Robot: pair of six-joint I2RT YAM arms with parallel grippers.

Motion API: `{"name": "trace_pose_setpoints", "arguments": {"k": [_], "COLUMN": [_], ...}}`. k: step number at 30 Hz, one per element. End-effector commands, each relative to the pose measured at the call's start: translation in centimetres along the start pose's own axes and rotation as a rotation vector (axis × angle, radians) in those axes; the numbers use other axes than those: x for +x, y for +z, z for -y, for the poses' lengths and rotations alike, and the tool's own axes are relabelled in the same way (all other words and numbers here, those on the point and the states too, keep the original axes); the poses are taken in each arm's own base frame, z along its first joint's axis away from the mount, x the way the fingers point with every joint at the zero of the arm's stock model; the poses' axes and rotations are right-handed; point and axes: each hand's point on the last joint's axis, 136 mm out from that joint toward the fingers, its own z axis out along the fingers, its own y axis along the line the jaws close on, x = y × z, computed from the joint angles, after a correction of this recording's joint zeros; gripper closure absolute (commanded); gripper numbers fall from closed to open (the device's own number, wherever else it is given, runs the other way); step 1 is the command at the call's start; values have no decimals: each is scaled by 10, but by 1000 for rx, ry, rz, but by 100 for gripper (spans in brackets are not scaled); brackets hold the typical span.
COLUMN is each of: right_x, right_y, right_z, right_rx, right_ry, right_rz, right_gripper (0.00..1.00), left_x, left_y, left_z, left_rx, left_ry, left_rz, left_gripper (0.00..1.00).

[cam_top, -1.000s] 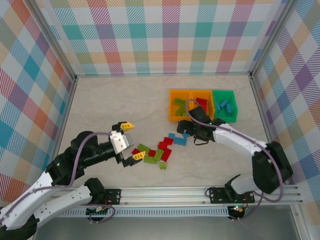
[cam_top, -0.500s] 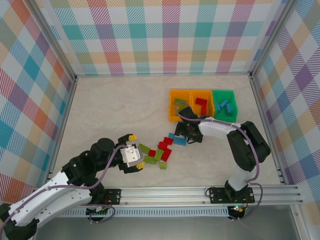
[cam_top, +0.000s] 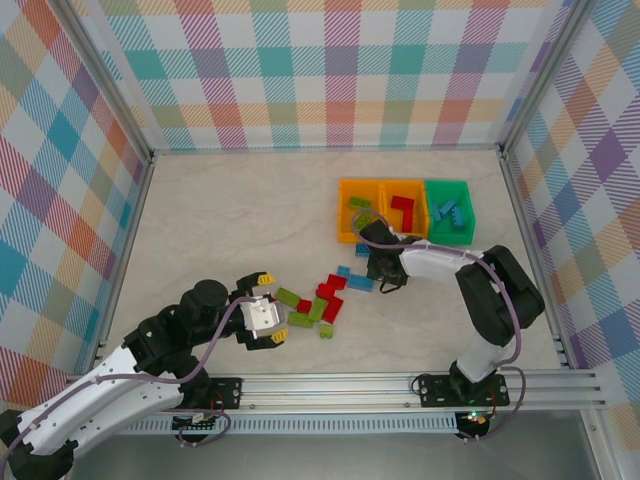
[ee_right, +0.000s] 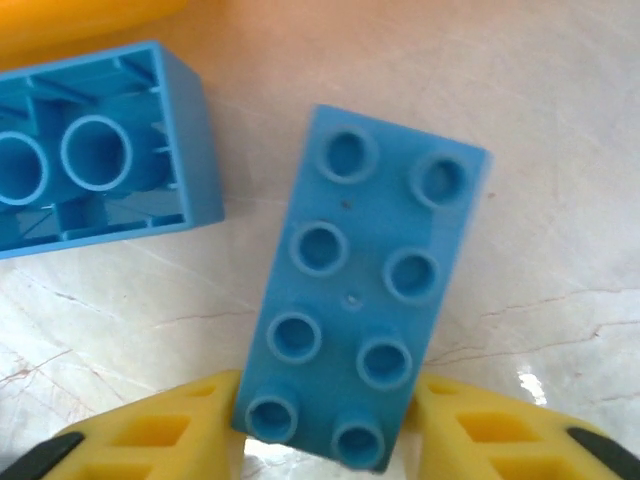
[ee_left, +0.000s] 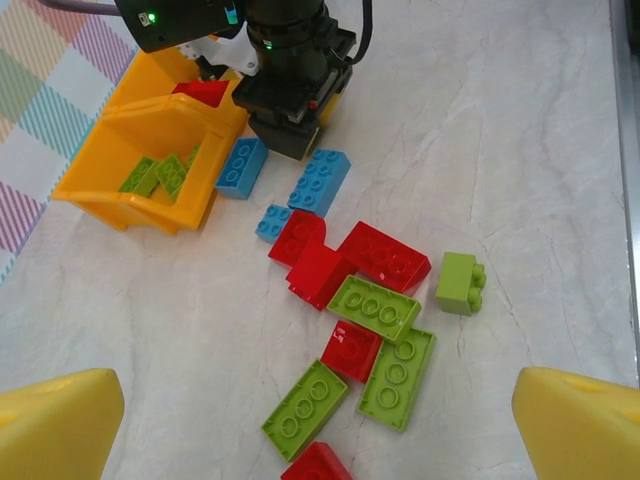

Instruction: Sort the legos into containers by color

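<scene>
Blue 2x4 brick (ee_right: 365,290) lies flat on the table (cam_top: 230,220), studs up, just in front of the bin row. A 2nd blue brick (ee_right: 95,160) sits close beside it w/ its hollow side facing the wrist cam. R gripper (ee_right: 328,435) has its yellow pads (ee_right: 180,435) against both long sides of the 2x4 at its near end, so it reads as a pinch on that brick, not yet lifted.

Bins: green bin (cam_top: 470,215) at the right end already holds blue pcs. Middle orange bin (cam_top: 405,183) has red, left orange bin (cam_top: 345,215) has lime.

The rest of the legos are loose on the table: a red/lime cluster (ee_left: 375,290) w/ a small blue one (ee_left: 272,220) at its edge, and a lone lime brick (ee_left: 460,283) off to one side. L gripper (cam_top: 267,308) hangs at the left end of that cluster, fingers spread wide, holding nothing.

Step in hand, as I judge it: grasping a blue brick for the green bin. Sort is roughly halfway, w/ plenty still on the table.

Next move needs a straight lift clear of the neighbour blue brick, then a carry across the orange bins to the green one, dropping low inside it. Risk: the grip is on the brick's end only, so it may swing or slip. L arm should stay clear of R's path.
</scene>
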Motion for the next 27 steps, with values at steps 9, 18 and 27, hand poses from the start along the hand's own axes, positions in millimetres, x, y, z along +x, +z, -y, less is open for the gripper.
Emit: {"name": "trace_pose_setpoints", "arguments": {"k": [9, 18, 27], "right_x": [2, -36, -137], "right_y": [-36, -117, -105], "right_z": [23, 44, 81], "right_rx": [-73, -124, -121], "right_ry": [29, -41, 4], "right_rz": [106, 279, 229], "right_gripper": [70, 79, 79], "left_x": [-15, -21, -24], "left_y": [1, 0, -5], "left_z": [11, 7, -39], "left_rx": [64, 44, -196], "left_ry": [16, -28, -191], "left_rz": [86, 113, 114], "left_gripper": [0, 0, 0]}}
